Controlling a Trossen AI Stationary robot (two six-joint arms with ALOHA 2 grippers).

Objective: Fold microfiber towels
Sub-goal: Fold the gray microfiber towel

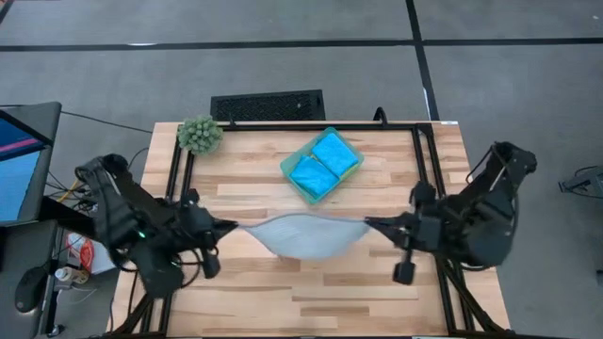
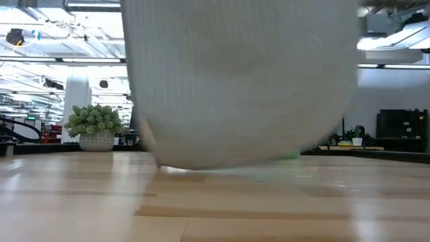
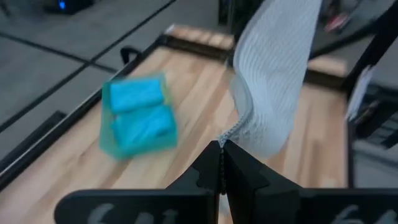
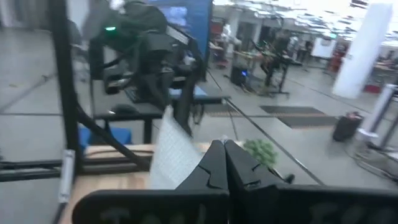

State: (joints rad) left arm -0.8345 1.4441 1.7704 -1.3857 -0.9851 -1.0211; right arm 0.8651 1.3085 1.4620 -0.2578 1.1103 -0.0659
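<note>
The light grey microfiber towel (image 1: 309, 235) hangs stretched in the air over the middle of the wooden table (image 1: 377, 292), its belly sagging down. The left gripper (image 1: 230, 227) pinches one end and the right gripper (image 1: 370, 224) the other, both clenched on the cloth. Behind it, two folded sky-blue towels (image 1: 323, 164) lie side by side in the teal tray (image 1: 294, 180).

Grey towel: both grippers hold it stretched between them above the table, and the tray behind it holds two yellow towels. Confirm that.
Wrong in one point: the towels in the tray are blue, as the high view shows. The left gripper and right gripper do hold the grey towel stretched above the table.
</note>
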